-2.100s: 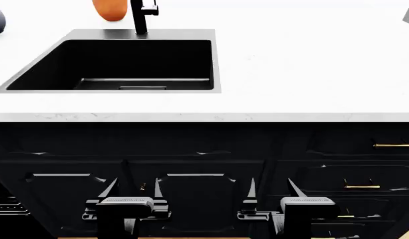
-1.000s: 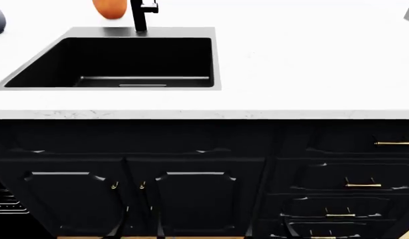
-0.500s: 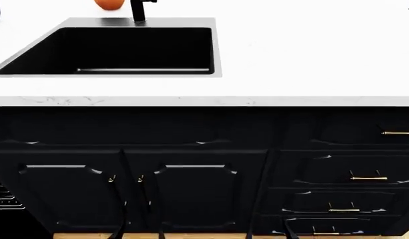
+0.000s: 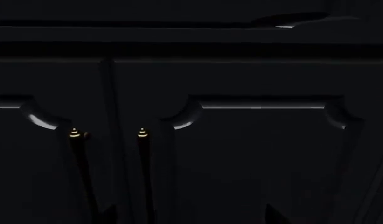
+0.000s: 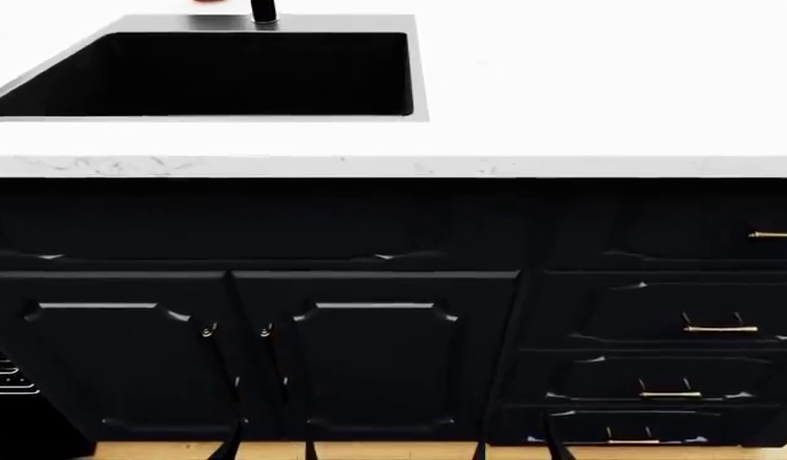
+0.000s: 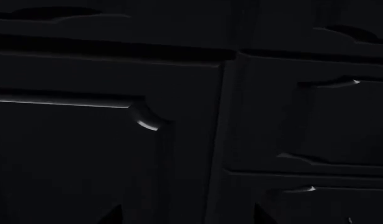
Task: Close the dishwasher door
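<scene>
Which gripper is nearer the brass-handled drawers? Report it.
Right. The right gripper sits low by the brass-handled drawers; the left gripper is low before the cabinet doors.

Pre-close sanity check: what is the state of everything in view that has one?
left cabinet door: shut
right cabinet door: shut
drawers: all shut
sink: nothing visible in it
dishwasher rack: exposed at the head view's left edge
dishwasher door: out of view; the exposed rack suggests it is not shut
left claw: open, holding nothing
right claw: open, holding nothing
</scene>
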